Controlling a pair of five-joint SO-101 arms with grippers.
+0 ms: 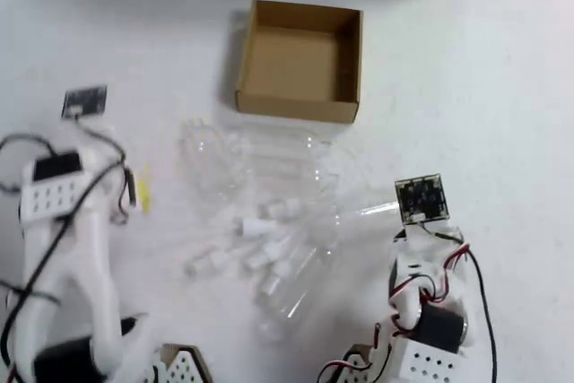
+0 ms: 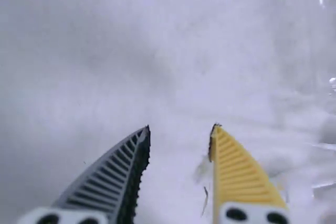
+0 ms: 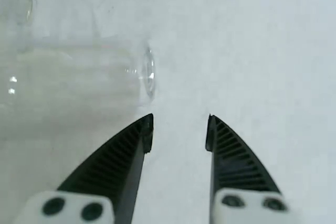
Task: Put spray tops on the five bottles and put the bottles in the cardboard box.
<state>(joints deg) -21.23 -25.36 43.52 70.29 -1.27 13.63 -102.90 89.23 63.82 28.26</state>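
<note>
Lying jumbled on the white bench (image 1: 502,69), clear bottles (image 1: 269,154) and white spray tops (image 1: 269,217) sit just short of the open cardboard box (image 1: 300,100); both arms' jaws stand parted, holding nothing. Light, stiff and slippery, probably plastic, the bottles want gripping across the body.

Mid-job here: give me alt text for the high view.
Clear plastic bottles and white spray tops lie jumbled on the white table. Beyond them stands the open brown cardboard box, no bottles in it. The white left arm and white right arm sit at the near edge, one on each side of the pile.
</note>
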